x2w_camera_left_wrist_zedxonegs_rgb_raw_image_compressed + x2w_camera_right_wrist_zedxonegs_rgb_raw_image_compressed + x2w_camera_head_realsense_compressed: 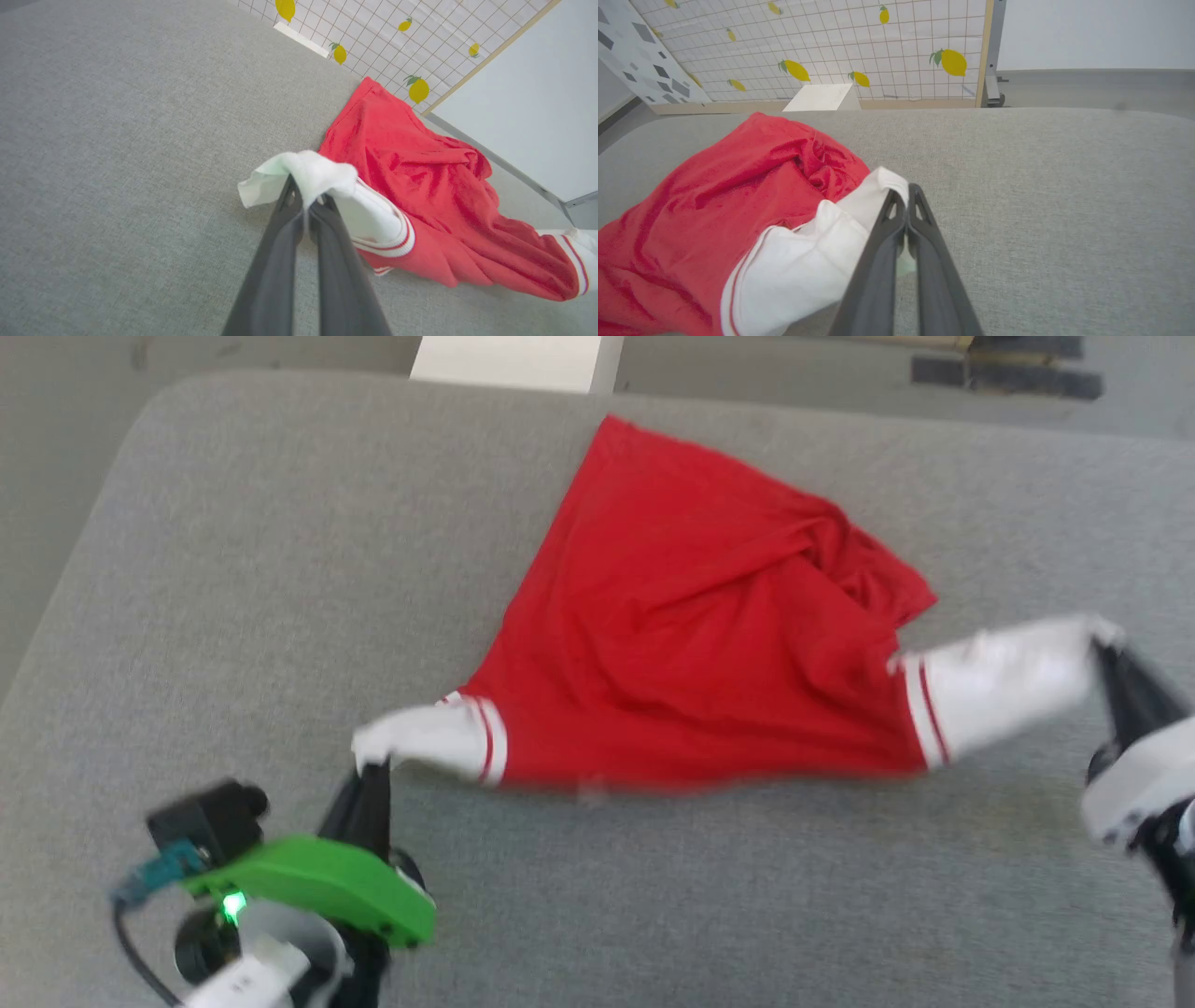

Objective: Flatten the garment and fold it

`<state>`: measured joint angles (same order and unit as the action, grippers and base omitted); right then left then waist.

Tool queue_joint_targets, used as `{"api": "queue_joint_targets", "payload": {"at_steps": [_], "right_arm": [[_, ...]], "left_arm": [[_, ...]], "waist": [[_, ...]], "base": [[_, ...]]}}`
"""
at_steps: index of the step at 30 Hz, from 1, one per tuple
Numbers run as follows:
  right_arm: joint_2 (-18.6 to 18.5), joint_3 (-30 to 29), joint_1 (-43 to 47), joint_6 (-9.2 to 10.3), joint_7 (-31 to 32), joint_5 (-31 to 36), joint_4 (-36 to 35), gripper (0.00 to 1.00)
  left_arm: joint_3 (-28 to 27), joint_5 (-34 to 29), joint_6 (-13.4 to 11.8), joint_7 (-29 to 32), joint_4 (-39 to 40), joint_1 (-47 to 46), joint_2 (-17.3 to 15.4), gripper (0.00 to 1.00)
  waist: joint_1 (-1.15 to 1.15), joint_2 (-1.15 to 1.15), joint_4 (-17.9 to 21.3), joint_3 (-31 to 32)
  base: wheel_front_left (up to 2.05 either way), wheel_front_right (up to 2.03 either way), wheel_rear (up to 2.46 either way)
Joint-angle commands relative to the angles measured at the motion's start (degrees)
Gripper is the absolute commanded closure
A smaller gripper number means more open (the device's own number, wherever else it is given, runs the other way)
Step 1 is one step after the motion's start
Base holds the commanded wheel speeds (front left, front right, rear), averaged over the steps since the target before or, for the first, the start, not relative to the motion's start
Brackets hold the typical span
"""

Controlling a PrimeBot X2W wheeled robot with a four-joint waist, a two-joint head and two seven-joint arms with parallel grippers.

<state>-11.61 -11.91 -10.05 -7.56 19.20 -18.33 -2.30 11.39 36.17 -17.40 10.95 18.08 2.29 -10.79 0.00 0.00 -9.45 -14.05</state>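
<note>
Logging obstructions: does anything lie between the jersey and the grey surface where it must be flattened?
Nothing visible does. The garment lies directly on the grey surface; the left gripper and right gripper have jaws shut on it.

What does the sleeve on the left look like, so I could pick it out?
Look at the grey table, where a red shirt lies crumpled. The left sleeve is the white, red-striped tip at the shirt's near left corner. It is pinched by the left gripper, the one with the green cover.
</note>
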Motion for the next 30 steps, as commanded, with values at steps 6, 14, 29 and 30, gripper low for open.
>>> {"api": "queue_joint_targets", "payload": {"at_steps": [6,14,29,30], "right_arm": [[-1.3,1.3,-9.8,0.08,1.0,-2.1,-9.3,1.00],[-2.4,6.9,-24.5,0.08,5.8,-4.1,-13.7,1.00],[-2.3,11.0,-40.9,0.08,14.9,-5.0,-9.1,1.00],[-2.1,11.1,-41.6,0.08,15.4,-5.0,-8.5,1.00]], "left_arm": [[-3.6,1.7,0.7,2.4,3.2,-10.7,-2.5,1.00],[-4.6,1.9,0.4,8.7,3.1,-28.7,-5.4,1.00],[-2.4,2.7,-3.2,22.0,-4.2,-51.1,-6.7,1.00],[-2.0,2.5,-3.4,22.7,-5.1,-52.0,-6.8,1.00]], "waist": [[0.00,0.00,4.9,7.0],[0.00,0.00,8.8,10.9],[0.00,0.00,12.9,9.8],[0.00,0.00,13.2,9.3]], "base": [[0.00,0.00,0.00],[0.00,0.00,0.00],[0.00,0.00,0.00],[0.00,0.00,0.00]]}}
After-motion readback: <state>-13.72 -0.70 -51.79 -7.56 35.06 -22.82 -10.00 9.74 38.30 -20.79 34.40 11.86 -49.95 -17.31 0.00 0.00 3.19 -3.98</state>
